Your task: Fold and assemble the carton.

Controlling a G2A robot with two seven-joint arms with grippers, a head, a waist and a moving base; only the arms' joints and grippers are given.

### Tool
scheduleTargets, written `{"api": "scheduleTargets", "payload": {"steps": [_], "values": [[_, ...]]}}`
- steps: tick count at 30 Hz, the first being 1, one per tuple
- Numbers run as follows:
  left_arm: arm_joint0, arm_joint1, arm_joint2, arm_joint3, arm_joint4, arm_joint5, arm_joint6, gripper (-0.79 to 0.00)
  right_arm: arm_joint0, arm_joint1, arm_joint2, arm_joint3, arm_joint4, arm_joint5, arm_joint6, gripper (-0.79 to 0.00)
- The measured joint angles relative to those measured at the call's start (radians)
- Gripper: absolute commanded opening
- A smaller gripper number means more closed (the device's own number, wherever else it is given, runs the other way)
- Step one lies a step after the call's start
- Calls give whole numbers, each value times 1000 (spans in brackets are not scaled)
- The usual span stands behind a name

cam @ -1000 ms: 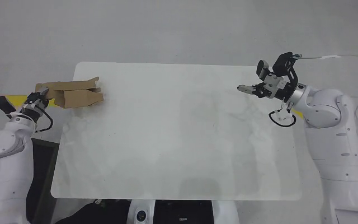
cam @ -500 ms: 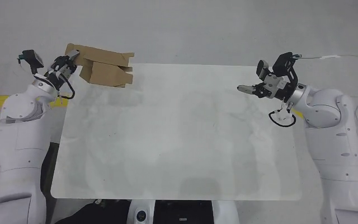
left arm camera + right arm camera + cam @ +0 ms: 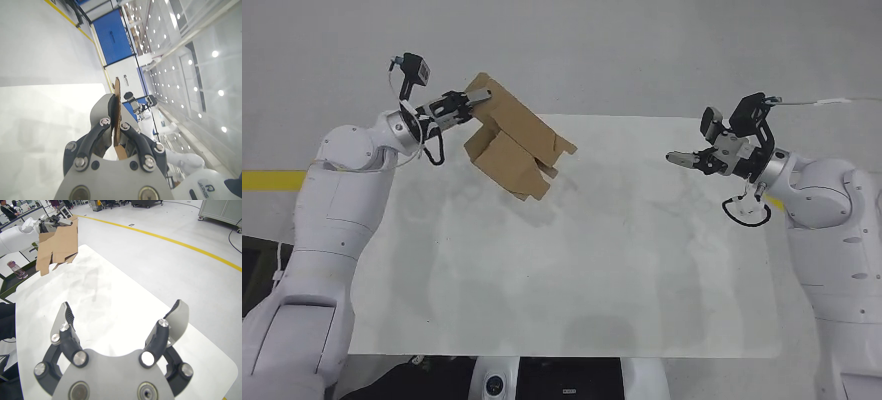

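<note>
A partly folded brown carton (image 3: 514, 140) hangs in the air above the table's far left corner, tilted, flaps pointing down. My left gripper (image 3: 480, 96) is shut on its upper edge; the left wrist view shows the cardboard edge (image 3: 117, 106) pinched between the fingers. From the right wrist view the carton (image 3: 58, 245) is seen far off, held up by the left gripper (image 3: 65, 222). My right gripper (image 3: 679, 158) hovers open above the table's far right part, nothing between its fingers (image 3: 122, 309).
The white table (image 3: 562, 300) stretches between both arms, with bare surface under and in front of the carton. Beside the table, beyond its left end, a pink bottle (image 3: 17, 271) lies on a dark tray.
The left arm has lifted the carton from beyond the table's left edge and swung it up and to the right, over the far left corner. The right arm has stayed still.
</note>
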Motion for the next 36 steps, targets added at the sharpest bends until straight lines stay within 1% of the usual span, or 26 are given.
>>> {"api": "scheduleTargets", "payload": {"steps": [7, 10, 13, 16, 19, 24, 30, 36], "values": [[-55, -54, 118, 18, -109, -75, -176, -785, 0, 0, 0, 0, 0, 0, 0, 0], [-69, -68, 147, 21, -134, -95, -216, -785, 0, 0, 0, 0, 0, 0, 0, 0], [-74, -79, 178, -10, -140, -85, -235, -785, 0, 0, 0, 0, 0, 0, 0, 0], [-67, -80, 204, -58, -131, -77, -242, -785, -15, 0, -5, -3, 15, 16, -7, 0], [-59, -77, 222, -97, -119, -77, -242, -785, -29, 0, -30, 19, 114, 16, 15, 0], [-54, -66, 252, -142, -70, -115, -204, -785, -14, -7, -111, 72, 368, 10, 96, 0], [-57, -50, 307, -157, -4, -172, -148, -785, 32, -21, -233, 125, 692, 5, 242, 0], [-63, -40, 369, -162, -22, -208, -111, -785, 65, -41, -365, 173, 967, 34, 396, 0]]}}
